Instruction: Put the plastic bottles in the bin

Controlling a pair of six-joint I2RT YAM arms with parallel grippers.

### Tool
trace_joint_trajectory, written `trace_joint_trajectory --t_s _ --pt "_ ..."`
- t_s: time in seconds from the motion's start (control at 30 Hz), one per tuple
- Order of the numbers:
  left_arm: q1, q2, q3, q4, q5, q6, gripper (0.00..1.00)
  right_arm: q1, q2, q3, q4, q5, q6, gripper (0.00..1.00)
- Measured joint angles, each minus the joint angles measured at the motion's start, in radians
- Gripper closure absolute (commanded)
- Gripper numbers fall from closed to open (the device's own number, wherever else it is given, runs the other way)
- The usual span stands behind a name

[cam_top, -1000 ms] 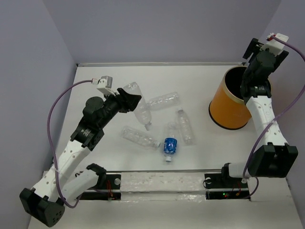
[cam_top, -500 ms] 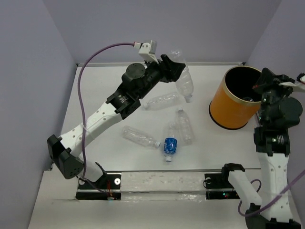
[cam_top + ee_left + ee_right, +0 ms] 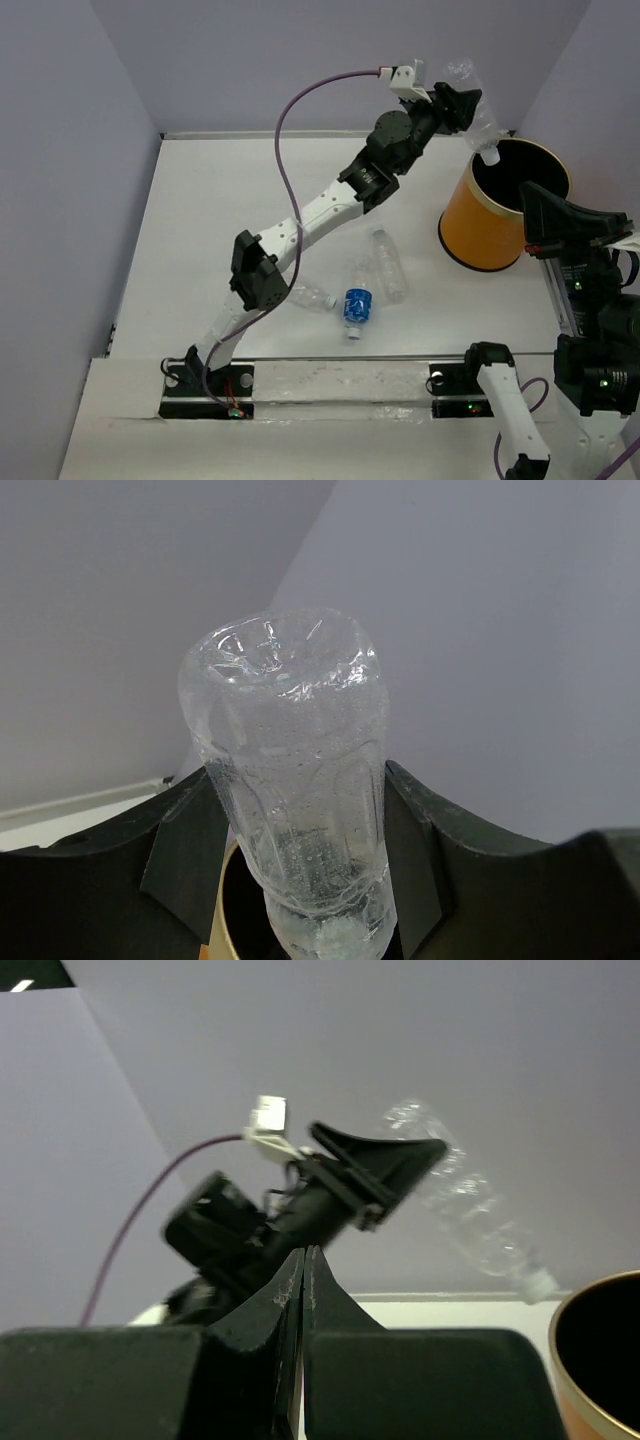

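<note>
Bin (image 3: 480,238): orange, at 3 o'clock on the table. Its interior is black and I cannot make out any contents. Left gripper (image 3: 458,106) is clamped round the held bottle (image 3: 484,136), which is tilted cap-down over the bin's 11 o'clock rim.

Right gripper (image 3: 303,1256): fingers pressed together with nothing between them, by the bin's 4 o'clock side.

White table (image 3: 220,230), pale lilac walls (image 3: 300,60).

Near the table's centre lies the blue-label bottle (image 3: 356,305). A clear bottle (image 3: 388,265) is at its 1 o'clock. A third bottle (image 3: 312,296) is at its 9 o'clock, partly hidden behind the left arm (image 3: 330,205).
</note>
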Motion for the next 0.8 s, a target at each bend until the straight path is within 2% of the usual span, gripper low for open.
trace_joint_trajectory --t_s 0.13,0.23,0.33,0.37,0.4,0.67,0.77,0.8 --pt "-0.027 0.234 0.179 0.1 -0.061 -0.006 0.57 0.012 0.002 0.013 0.011 -0.069 0.037 1.0" --pt "-0.054 0.336 0.199 0.153 -0.084 -0.006 0.55 0.022 0.019 0.012 0.017 -0.119 0.06 1.0" --pt "-0.077 0.42 0.203 0.202 -0.079 -0.006 0.31 0.033 0.032 -0.003 0.047 -0.163 0.081 1.0" --pt "-0.084 0.439 0.204 0.208 -0.076 -0.006 0.07 0.033 0.034 -0.015 0.063 -0.179 0.09 1.0" --pt "-0.089 0.449 0.204 0.214 -0.073 -0.002 0.01 0.033 0.036 -0.024 0.074 -0.189 0.095 1.0" --pt "-0.114 0.428 0.188 0.262 -0.017 0.105 0.01 0.033 0.07 -0.048 0.089 -0.216 0.103 1.0" --pt "-0.105 0.328 0.122 0.233 -0.002 0.187 0.01 0.033 0.069 -0.048 0.085 -0.205 0.08 1.0" --pt "-0.098 0.255 0.047 0.218 -0.001 0.223 0.01 0.033 0.068 -0.048 0.082 -0.199 0.072 1.0"
